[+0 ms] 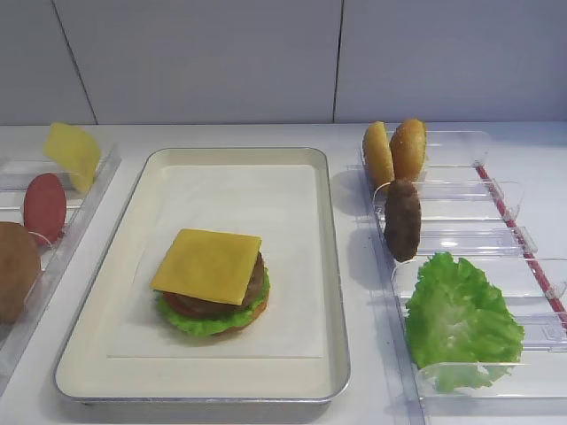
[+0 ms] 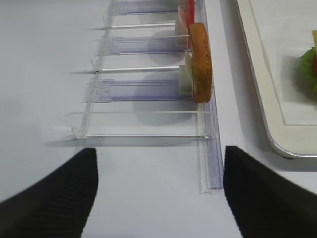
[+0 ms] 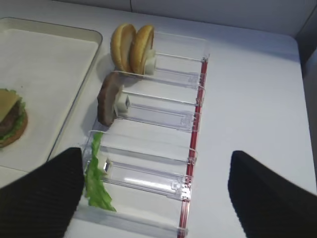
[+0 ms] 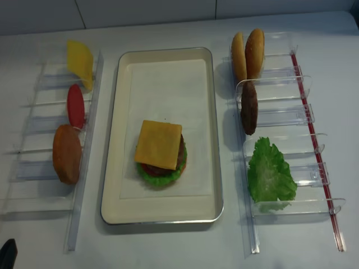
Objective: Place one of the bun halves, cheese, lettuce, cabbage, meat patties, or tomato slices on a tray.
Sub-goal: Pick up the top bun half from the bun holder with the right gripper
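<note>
Standing upright in the clear bin near the desk's far right corner, the glossy sesame-speckled golden bun top (image 1: pixel 409 149) looks light, stiff and slippery; pinch its domed sides. Right gripper (image 3: pixel 153 191) fingers are spread wide, empty; left gripper (image 2: pixel 158 191) likewise.
</note>
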`<act>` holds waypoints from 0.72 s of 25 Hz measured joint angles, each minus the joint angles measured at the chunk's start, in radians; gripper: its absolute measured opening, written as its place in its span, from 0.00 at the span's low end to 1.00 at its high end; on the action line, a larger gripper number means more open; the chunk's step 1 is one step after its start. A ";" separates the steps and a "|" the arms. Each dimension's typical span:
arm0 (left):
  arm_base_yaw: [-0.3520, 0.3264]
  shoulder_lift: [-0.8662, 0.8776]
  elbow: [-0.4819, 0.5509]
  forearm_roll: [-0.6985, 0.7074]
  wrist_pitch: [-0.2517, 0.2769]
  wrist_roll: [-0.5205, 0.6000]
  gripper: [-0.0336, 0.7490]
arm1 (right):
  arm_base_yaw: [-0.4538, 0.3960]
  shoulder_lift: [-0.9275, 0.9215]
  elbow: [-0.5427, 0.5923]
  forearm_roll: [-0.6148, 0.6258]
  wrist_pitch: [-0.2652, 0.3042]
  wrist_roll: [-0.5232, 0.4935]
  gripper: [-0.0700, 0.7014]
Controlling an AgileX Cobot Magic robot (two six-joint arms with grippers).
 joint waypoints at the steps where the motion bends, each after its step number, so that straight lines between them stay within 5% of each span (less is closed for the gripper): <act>1: 0.000 0.000 0.000 0.004 0.000 0.000 0.70 | 0.000 0.040 -0.026 0.011 0.000 -0.007 0.87; 11: 0.000 0.000 0.000 0.019 0.000 0.000 0.70 | 0.000 0.459 -0.240 0.353 0.042 -0.172 0.87; 18: 0.000 0.000 0.000 0.019 0.000 0.000 0.70 | 0.128 0.698 -0.373 0.364 0.023 -0.189 0.87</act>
